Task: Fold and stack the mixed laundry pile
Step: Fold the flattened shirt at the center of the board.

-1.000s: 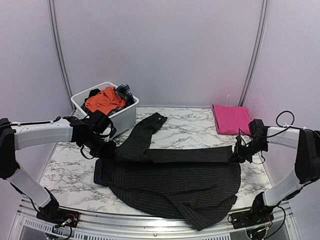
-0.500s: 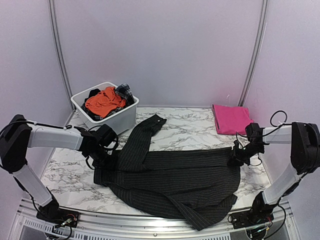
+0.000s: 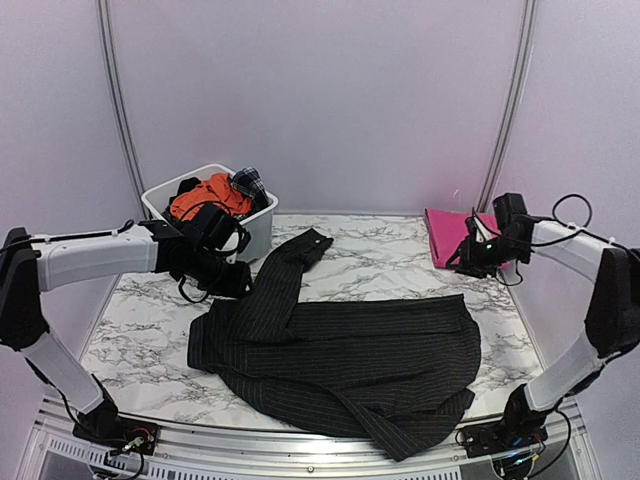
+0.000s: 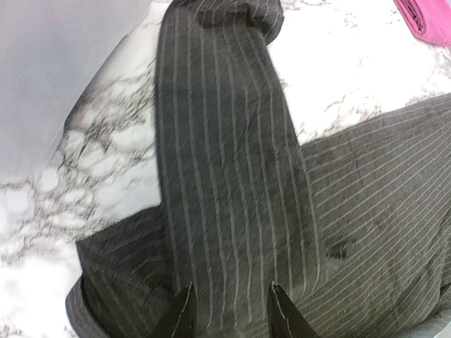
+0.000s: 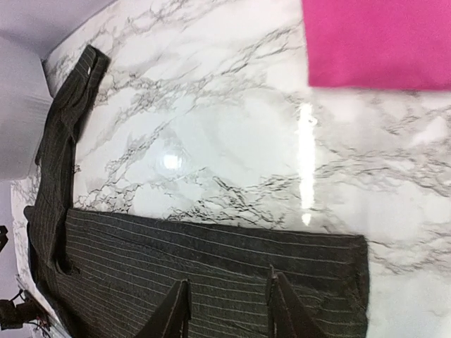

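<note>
Early in the job, judging by the spread. Far left, at the back of the white marble-patterned desk: a white plastic tub, heaped with a crumpled orange garment, a small dark plaid piece and some black fabric, all unfolded and waiting. Just right of the tub, the left tool, poised above a sleeve, fingers partly spread, gripping nothing. Centre: a black thin-pinstriped shirt, flat across the desk, far edge straight and apparently turned over, that sleeve reaching up toward the tub, hem loose near the front edge; only partly folded, probably needing more folds. Right: the right tool, hovering above bare desk just beyond the shirt's far corner, fingers likewise partly spread and empty. Far right, back corner: a magenta-pink cloth, folded into a neat rectangle, seemingly finished, the likely base of the stack.
</note>
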`<state>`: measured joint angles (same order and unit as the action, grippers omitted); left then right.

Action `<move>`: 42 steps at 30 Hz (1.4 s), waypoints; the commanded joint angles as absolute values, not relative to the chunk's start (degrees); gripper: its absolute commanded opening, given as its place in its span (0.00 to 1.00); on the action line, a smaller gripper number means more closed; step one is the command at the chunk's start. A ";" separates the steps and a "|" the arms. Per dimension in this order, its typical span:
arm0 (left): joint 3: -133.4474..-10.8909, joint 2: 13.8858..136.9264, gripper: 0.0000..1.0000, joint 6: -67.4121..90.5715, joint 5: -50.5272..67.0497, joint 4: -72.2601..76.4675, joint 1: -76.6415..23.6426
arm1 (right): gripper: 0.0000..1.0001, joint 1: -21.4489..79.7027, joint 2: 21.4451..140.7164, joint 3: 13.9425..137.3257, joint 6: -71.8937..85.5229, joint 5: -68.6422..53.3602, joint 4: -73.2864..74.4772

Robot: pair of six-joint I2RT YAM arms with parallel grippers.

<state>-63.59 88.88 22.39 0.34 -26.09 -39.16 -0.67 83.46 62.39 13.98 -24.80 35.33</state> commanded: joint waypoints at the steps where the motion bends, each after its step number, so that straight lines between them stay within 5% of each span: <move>1: -68.65 95.79 0.36 20.63 -0.61 -26.09 -40.12 | 0.31 5.68 91.05 61.84 17.66 -27.12 29.79; 12: -65.57 104.36 0.36 23.25 -4.15 -25.16 -39.50 | 0.26 4.31 100.03 53.85 16.46 -19.56 25.68; 29: -60.10 95.92 0.44 14.10 -1.32 -30.44 -42.76 | 0.46 3.07 89.95 56.36 11.32 -26.01 33.22; 34: -72.67 98.19 0.58 13.49 -6.83 -30.63 -41.47 | 0.48 4.10 90.05 59.93 12.57 -29.73 31.97; 42: -96.58 115.79 0.58 10.90 -15.50 -31.55 -39.47 | 0.48 5.43 90.76 60.94 14.09 -30.59 30.98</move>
